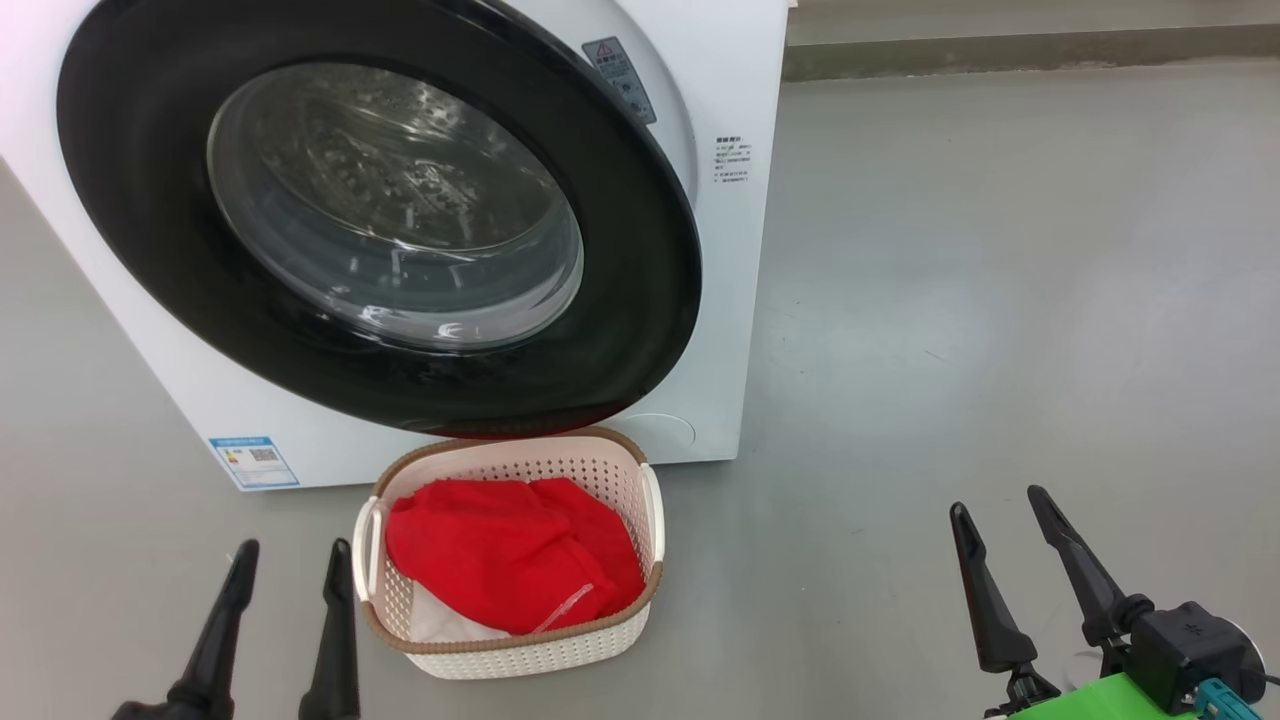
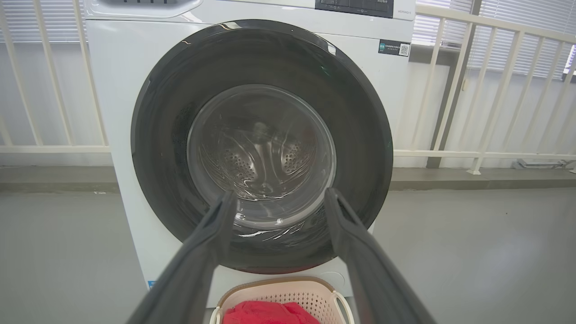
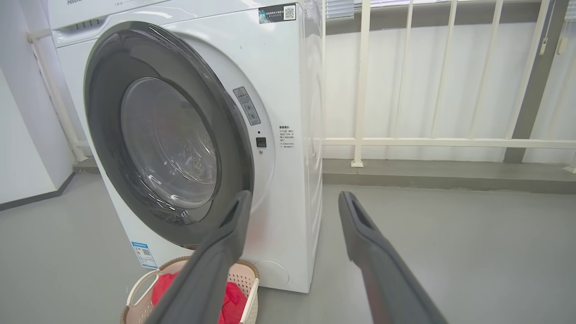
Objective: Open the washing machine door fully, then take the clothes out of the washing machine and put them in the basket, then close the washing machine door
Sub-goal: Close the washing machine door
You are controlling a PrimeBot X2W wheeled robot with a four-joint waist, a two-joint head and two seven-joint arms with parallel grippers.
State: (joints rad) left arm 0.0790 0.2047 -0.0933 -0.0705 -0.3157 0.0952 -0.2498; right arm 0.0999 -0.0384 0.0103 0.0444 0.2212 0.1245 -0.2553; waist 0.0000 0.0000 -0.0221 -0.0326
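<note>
The left gripper [image 1: 294, 548] and right gripper [image 1: 998, 500] are hanging spread and empty, and a glancing push is risking leaving the ajar washing machine door [image 1: 640, 300] unlatched.

You're looking at a bare laundry corner indoors. A big white front-loading washing machine [image 3: 288, 90] stands directly on a smooth grey floor [image 1: 1000, 300]. Along the floor's far edge runs a raised grey kerb [image 3: 450, 175] carrying a white barred metal railing [image 3: 450, 143], with pale slatted window blinds [image 2: 522, 11] behind it. At the left edge there's a plain white wall [image 3: 22, 148] with grey skirting [image 3: 36, 195].
</note>
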